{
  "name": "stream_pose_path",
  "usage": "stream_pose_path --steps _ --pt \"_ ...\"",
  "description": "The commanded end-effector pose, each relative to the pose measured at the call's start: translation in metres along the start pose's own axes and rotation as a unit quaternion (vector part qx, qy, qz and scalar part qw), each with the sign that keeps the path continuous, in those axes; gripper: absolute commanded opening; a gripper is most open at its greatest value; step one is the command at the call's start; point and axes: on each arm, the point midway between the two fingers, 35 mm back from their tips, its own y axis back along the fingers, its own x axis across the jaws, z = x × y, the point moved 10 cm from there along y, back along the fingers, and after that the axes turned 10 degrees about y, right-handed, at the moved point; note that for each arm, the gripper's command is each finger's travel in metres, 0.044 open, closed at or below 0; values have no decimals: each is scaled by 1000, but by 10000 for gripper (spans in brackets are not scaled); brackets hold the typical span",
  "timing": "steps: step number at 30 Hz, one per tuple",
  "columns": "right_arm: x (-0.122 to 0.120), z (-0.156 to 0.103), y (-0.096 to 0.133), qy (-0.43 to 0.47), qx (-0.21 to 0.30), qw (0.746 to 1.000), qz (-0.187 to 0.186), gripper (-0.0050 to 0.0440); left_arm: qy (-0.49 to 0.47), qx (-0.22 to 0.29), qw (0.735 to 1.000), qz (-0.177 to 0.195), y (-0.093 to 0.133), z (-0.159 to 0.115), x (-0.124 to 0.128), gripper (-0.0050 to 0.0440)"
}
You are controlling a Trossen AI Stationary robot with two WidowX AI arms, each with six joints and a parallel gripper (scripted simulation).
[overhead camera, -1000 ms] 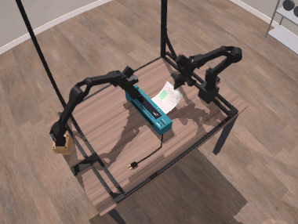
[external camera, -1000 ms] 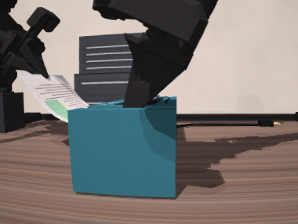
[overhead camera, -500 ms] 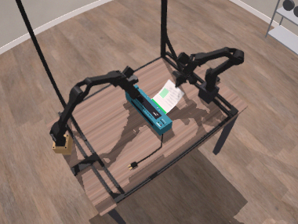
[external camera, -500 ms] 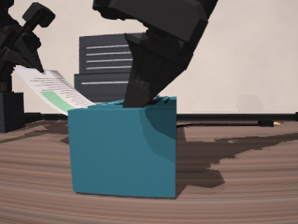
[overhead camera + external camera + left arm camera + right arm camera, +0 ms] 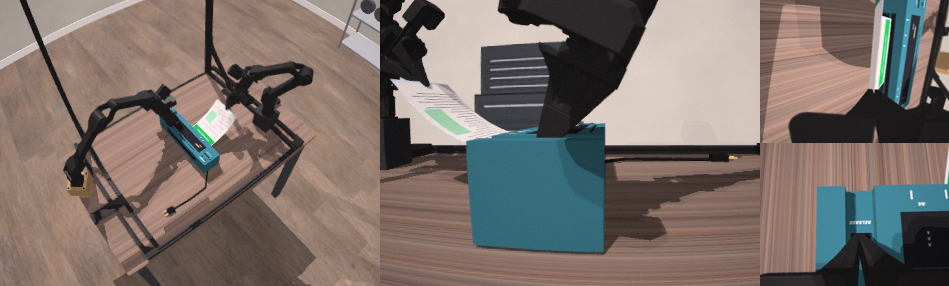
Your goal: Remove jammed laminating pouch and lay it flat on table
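The teal laminator [image 5: 190,140] stands upright in the middle of the table. The white laminating pouch [image 5: 216,121] with a green patch sticks out of its slot and rises away from it, its near end still in the slot. My left gripper [image 5: 231,102] is shut on the pouch's far edge and holds it above the table; this shows in the left wrist view [image 5: 873,90] and in the exterior view [image 5: 422,80]. My right gripper [image 5: 167,112] is shut, with its fingertips pressed on the RELEASE key [image 5: 859,235] at the laminator's end.
The black power cord runs from the laminator's near end to its plug [image 5: 169,211] by the front of the table. A black frame rail [image 5: 280,132] edges the table. A tan box [image 5: 79,184] sits at one arm's base.
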Motion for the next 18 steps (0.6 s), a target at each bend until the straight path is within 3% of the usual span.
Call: stream_pose_path --steps 1,13,16,18 --pt "1 0 0 1 4 1000 2 -50 10 10 1000 -11 18 -4 -6 -50" --pt "1 0 0 1 4 1000 2 -50 10 10 1000 -11 18 -4 -6 -50" --pt "1 0 0 1 4 1000 2 -50 10 10 1000 -10 38 -4 -6 -50" --pt "1 0 0 1 4 1000 2 -50 10 10 1000 -10 38 -4 -6 -50"
